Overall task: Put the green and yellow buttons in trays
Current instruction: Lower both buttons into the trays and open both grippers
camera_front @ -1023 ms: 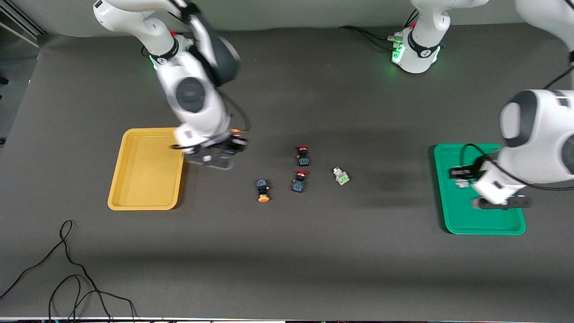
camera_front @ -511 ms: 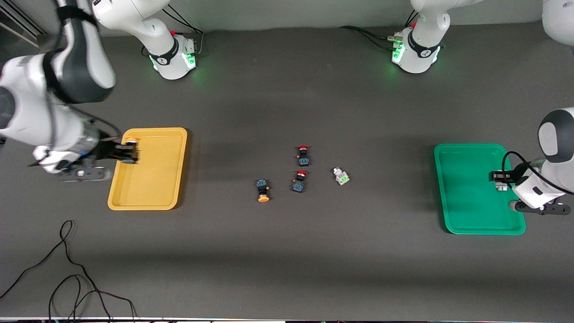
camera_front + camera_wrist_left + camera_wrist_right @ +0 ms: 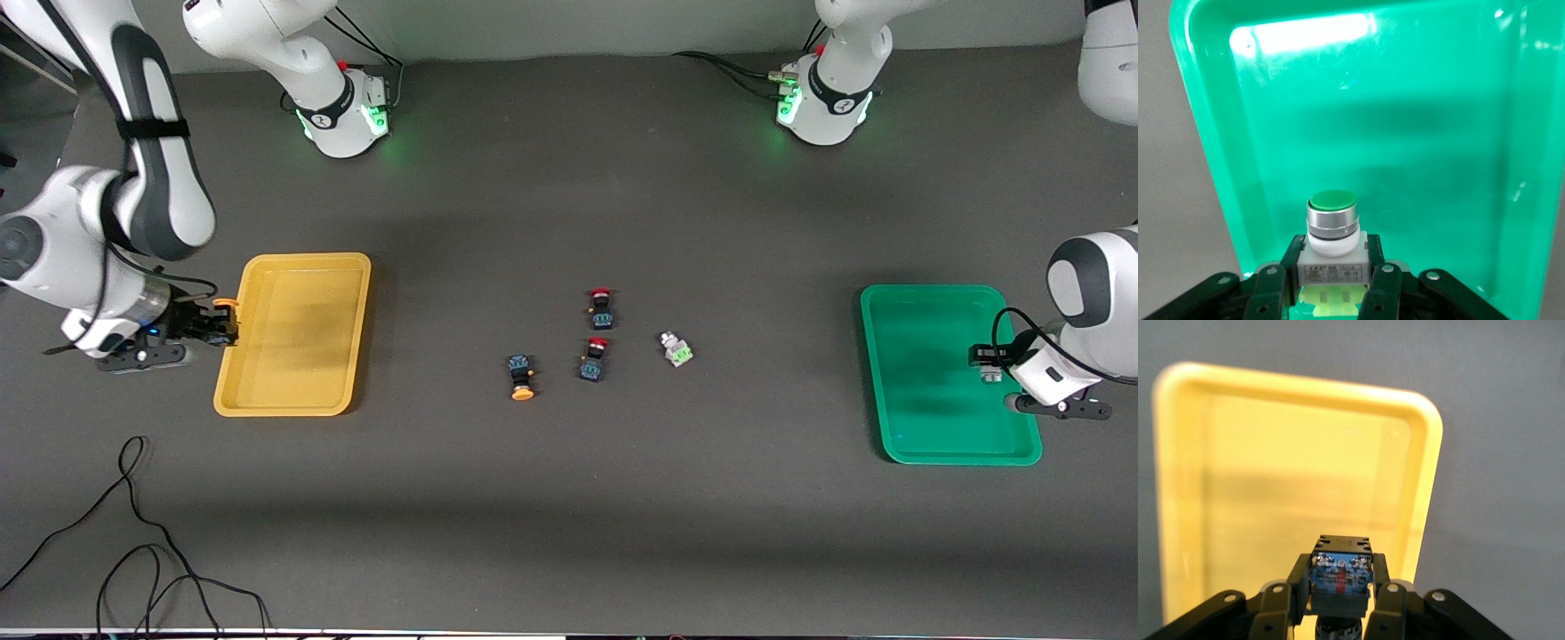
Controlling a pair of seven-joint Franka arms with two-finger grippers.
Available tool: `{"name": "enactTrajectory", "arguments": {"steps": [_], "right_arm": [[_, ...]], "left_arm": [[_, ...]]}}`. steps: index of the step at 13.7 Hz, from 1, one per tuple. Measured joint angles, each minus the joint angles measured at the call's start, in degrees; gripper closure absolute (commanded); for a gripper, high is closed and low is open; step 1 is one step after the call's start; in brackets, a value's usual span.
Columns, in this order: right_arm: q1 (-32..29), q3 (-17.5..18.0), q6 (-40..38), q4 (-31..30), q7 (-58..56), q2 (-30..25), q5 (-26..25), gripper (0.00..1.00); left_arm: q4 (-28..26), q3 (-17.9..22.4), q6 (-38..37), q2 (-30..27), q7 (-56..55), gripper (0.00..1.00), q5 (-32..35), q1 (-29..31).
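My left gripper point(image 3: 985, 366) is shut on a whitish-grey green button point(image 3: 1331, 220), over the green tray point(image 3: 925, 391) near the rim at the left arm's end of the table. My right gripper point(image 3: 216, 325) is shut on a dark-bodied yellow button point(image 3: 1340, 577) whose orange cap point(image 3: 225, 303) shows over the yellow tray's point(image 3: 293, 356) rim at the right arm's end. In the wrist views the left gripper point(image 3: 1333, 250) faces the green tray point(image 3: 1405, 133) and the right gripper point(image 3: 1340, 581) the yellow tray point(image 3: 1305, 453). Mid-table lie another yellow button point(image 3: 521, 378) and green button point(image 3: 677, 349).
Two dark buttons with red caps point(image 3: 601, 308) point(image 3: 594, 359) lie between the loose yellow and green buttons. Black cables point(image 3: 133, 533) trail over the table's near corner at the right arm's end. Both arm bases point(image 3: 342, 116) point(image 3: 822, 102) stand along the edge farthest from the camera.
The right arm swung with its yellow button from the yellow tray's inner side across to its outer rim. The left arm carried its green button across the green tray toward the outer rim.
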Motion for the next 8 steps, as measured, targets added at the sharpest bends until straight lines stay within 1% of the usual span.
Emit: {"name": "enactTrajectory", "arguments": {"steps": [2, 3, 4, 5, 6, 8], "right_arm": [[-0.70, 0.00, 3.07, -0.07, -6.35, 5.54, 7.11, 0.78], [-0.65, 0.04, 3.94, 0.31, -8.15, 7.86, 9.47, 0.76], [-0.59, 0.12, 4.44, 0.94, -8.81, 9.70, 10.60, 0.64], [-0.53, 0.16, 4.46, 1.67, -8.89, 11.02, 11.17, 0.34], [-0.49, 0.18, 4.46, 2.31, -8.89, 11.84, 11.50, 0.00], [-0.49, 0.18, 4.40, 3.40, -8.89, 12.62, 12.05, 0.00]], "left_arm": [[-0.19, -0.03, 1.21, 1.17, 0.96, 1.00, 0.00, 1.18], [-0.22, -0.05, 1.81, 1.73, 1.05, 1.00, -0.01, 1.49], [-0.23, -0.08, 2.22, 2.29, 1.05, 1.00, -0.02, 1.73], [-0.24, -0.11, 2.69, 2.85, 1.06, 1.00, -0.02, 1.90], [-0.23, -0.15, 3.12, 3.39, 1.06, 1.00, -0.03, 2.01], [-0.25, -0.23, 4.06, 4.54, 1.06, 1.00, -0.42, 2.14]]}}
